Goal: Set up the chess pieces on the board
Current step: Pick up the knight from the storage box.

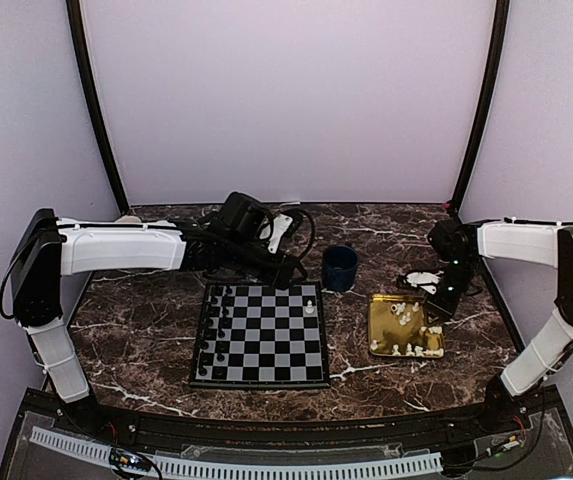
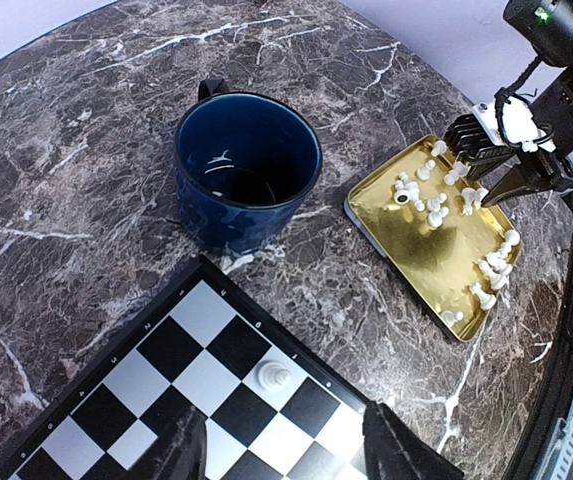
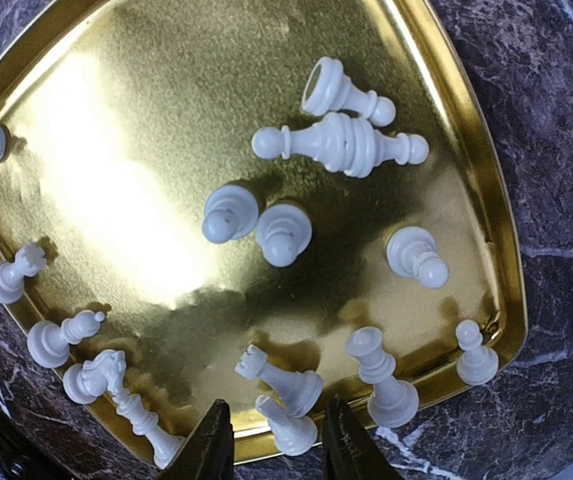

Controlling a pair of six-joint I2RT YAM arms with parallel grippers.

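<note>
Left claw spread over the board at its far right corner, pinching nothing; one white piece upright just beyond the fingers. Remaining chess pieces lying scattered in the gold tray on the desk, right of the board. Right claw partly spread, straddling a toppled piece at the tray rim, contact unclear. Blue mug nearby.

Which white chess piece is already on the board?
The single white piece standing upright on the board near the blue mug; the rest are in the gold tray.
</note>
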